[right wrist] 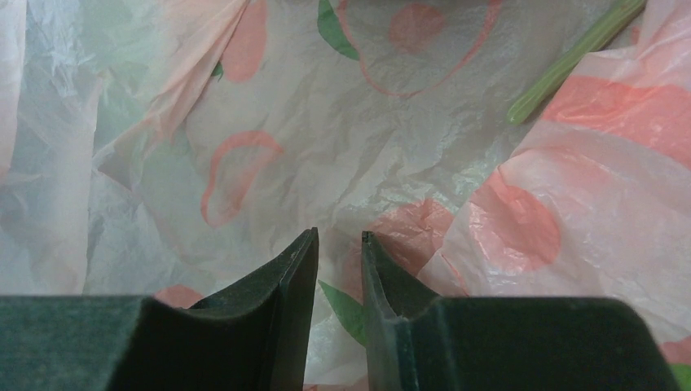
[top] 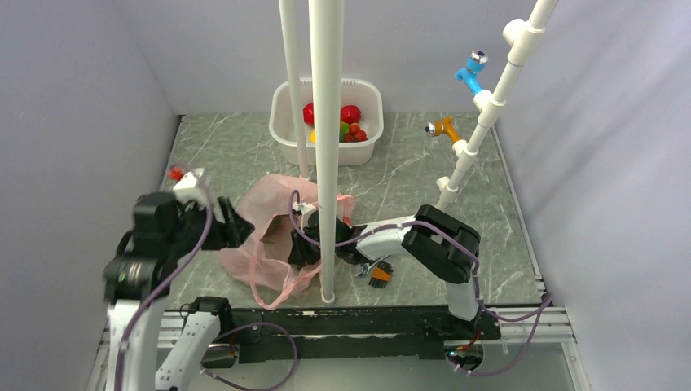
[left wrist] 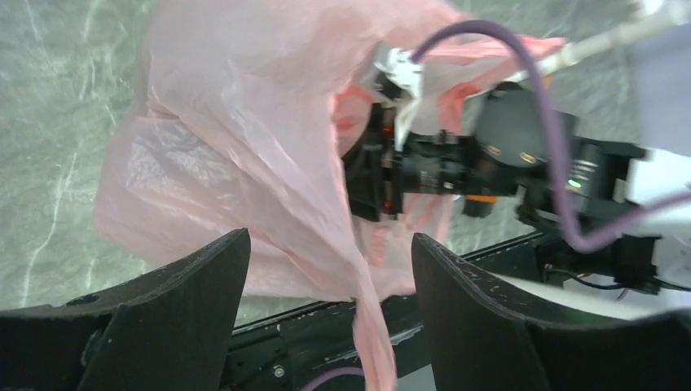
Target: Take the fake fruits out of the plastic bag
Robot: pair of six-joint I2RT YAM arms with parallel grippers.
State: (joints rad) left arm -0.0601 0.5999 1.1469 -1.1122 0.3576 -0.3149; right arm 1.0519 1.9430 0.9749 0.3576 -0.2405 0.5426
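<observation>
The plastic bag (top: 269,204) lay crumpled on the tabletop (top: 228,155), left of centre. Its loop handles trailed toward the near edge and reached it.

The left gripper (left wrist: 327,240) hovered at the bag's left border with its jaws spread wide. In the left wrist view a hanging strip of pink film dropped through the gap between them and touched neither jaw.

The right gripper (right wrist: 339,235) was pushed into the bag's mouth from the right side. Its jaws were drawn to a narrow slit and printed film filled the whole right wrist view. I cannot tell whether any film was pinched in that slit. A green elongated piece (right wrist: 570,61) lay against the film at the upper right of that view, well apart from the jaws.

The other fake fruits (top: 351,113), red, green and yellow, sat in the white tub (top: 281,106) at the far edge, clear of the bag. Bare marbled tabletop stretched between the tub and the bag and out to the right. An orange-handled tool (top: 380,276) lay under the right arm near the front edge. Two white poles (top: 327,163) crossed the top view.
</observation>
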